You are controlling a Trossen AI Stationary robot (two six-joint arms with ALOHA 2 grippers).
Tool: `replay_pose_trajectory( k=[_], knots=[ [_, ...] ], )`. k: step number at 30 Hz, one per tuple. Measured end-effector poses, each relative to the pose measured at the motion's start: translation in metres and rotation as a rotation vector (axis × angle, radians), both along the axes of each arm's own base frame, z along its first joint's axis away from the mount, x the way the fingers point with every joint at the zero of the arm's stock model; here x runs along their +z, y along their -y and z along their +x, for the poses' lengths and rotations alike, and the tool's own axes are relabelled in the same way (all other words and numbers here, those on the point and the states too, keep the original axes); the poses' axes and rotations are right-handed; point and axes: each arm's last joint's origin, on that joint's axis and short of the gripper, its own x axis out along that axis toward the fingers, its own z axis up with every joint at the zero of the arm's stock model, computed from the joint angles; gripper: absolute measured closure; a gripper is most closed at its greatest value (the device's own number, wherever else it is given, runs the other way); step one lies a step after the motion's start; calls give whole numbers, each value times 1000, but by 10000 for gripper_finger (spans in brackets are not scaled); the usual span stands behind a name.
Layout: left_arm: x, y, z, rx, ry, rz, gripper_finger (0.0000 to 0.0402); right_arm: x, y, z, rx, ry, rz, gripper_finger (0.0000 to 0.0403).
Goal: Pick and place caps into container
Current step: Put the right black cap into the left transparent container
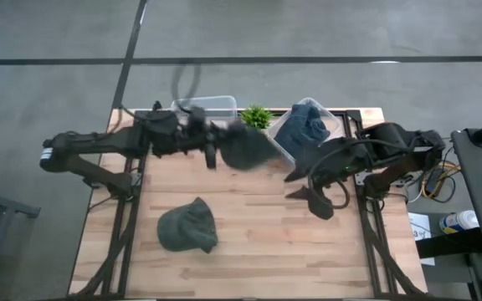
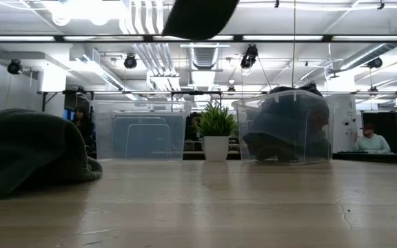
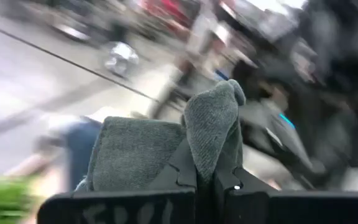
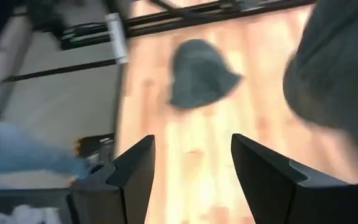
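My left gripper [image 1: 224, 147] reaches over the table's far middle and is shut on a dark olive cap [image 1: 251, 149], which is raised well above the tabletop; the low view shows this cap [image 2: 200, 16] at the top edge. A second olive cap [image 1: 188, 227] lies flat on the wood toward the near left. Slate-blue caps [image 1: 308, 125] sit inside the right clear container [image 2: 288, 127]. My right gripper [image 1: 291, 186] hovers open at the table's right; its wrist view shows the lying cap [image 4: 201, 71] beyond it. My left gripper [image 3: 205, 169] pinches a raised fold of the olive cap [image 3: 211, 124] between its two fingers. The rest of the cloth [image 3: 132, 152] bunches beside the fingers. The cap is lifted clear of the table.
An empty clear container [image 1: 205, 105] stands at the far edge left of a small potted plant [image 1: 256, 115]; the container with blue caps stands to its right. Bare wood lies across the table's middle and near right [image 1: 308, 251]. People sit in the room behind [image 2: 372, 141].
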Motion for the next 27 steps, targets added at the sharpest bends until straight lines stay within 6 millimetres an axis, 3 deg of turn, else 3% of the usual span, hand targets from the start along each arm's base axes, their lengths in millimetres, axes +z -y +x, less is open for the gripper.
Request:
replay_pose_trajectory(
  k=[5,14,24,27],
  knots=[
    [13,-10,-24,395,70,-25,401,1,4,-1,-122,28,-102,212],
    [8,-24,-33,986,118,-79,401,-9,5,14,-248,51,-208,232],
    [-45,-54,-25,1097,190,-207,401,-25,2,30,-339,72,-198,253],
    [-56,-56,-27,1093,311,-257,401,-33,0,34,-351,66,-186,259]
  ],
)
